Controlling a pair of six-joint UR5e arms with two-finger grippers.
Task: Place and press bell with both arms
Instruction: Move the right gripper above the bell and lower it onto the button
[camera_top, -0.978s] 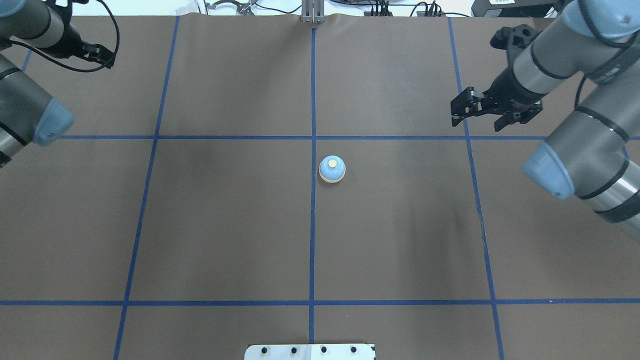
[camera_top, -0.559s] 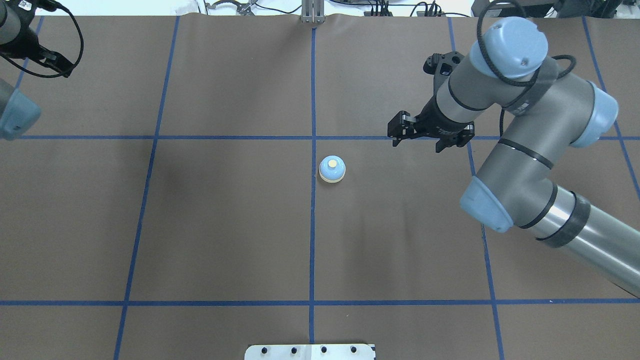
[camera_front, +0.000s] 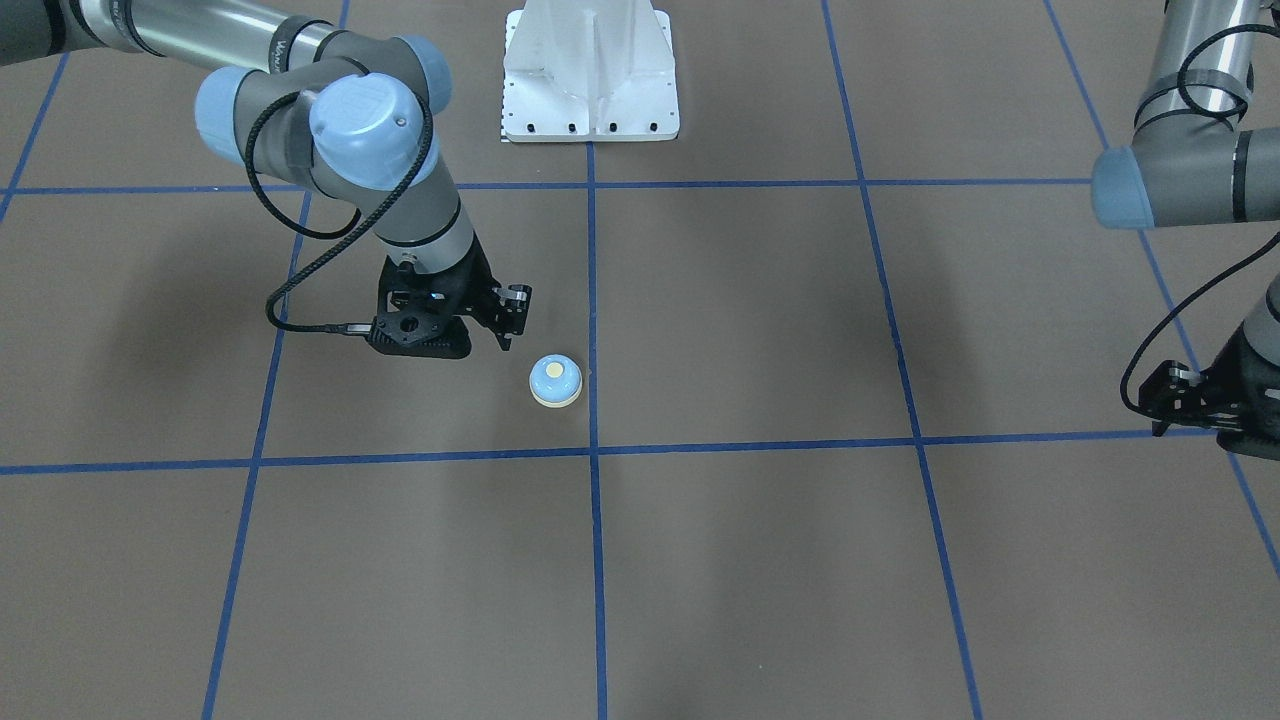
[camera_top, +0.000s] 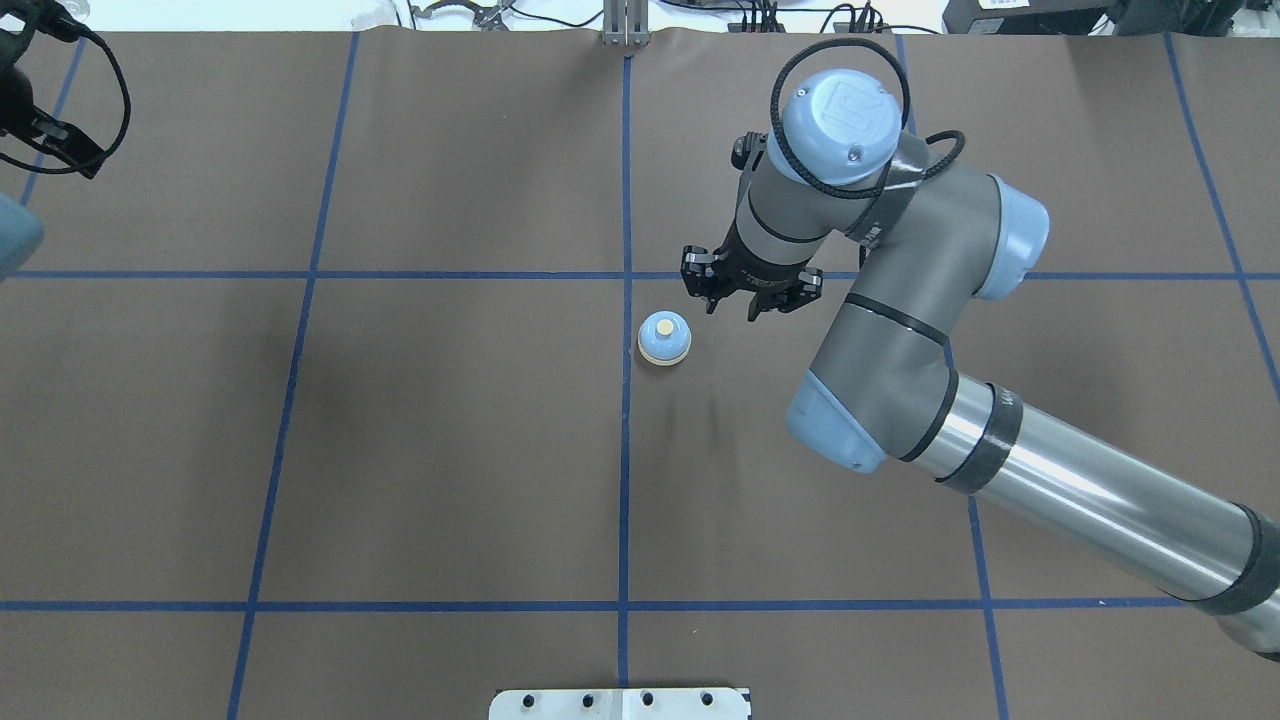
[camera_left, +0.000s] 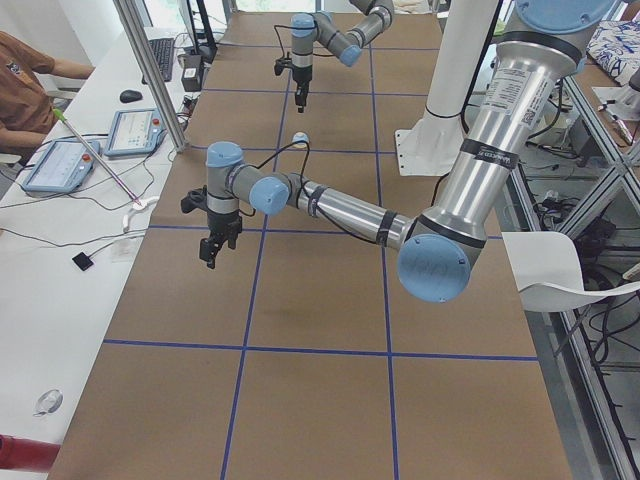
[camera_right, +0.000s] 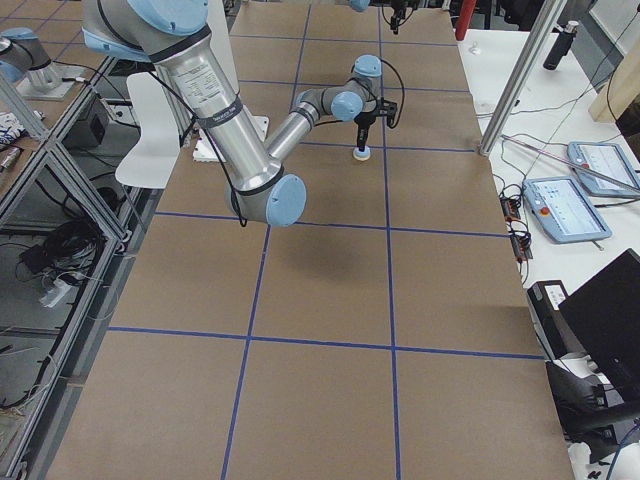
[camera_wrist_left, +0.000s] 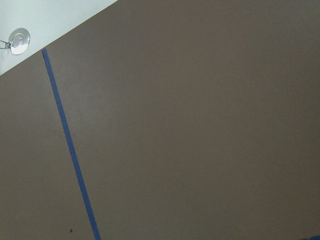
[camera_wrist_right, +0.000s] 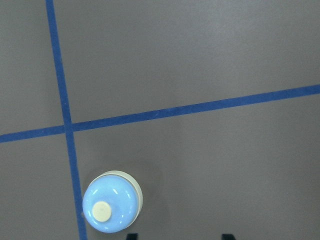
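Worktop (camera_top: 450, 470), brown and gridded in blue tape, carries everything. The right arm (camera_top: 900, 330) reaches to the central tape crossing (camera_top: 627, 275), while the left arm (camera_front: 1180, 185) hangs well apart from that crossing. The right gripper (camera_top: 733, 308) hovers just beside the crossing, jaws about half open and holding nothing. Its wrist view shows both fingertips (camera_wrist_right: 131, 237) over bare worktop, with the bell (camera_wrist_right: 111, 204) off to one side. The left gripper (camera_front: 1165, 400) is released. The bell sits upright just beside the crossing, touched by neither gripper.
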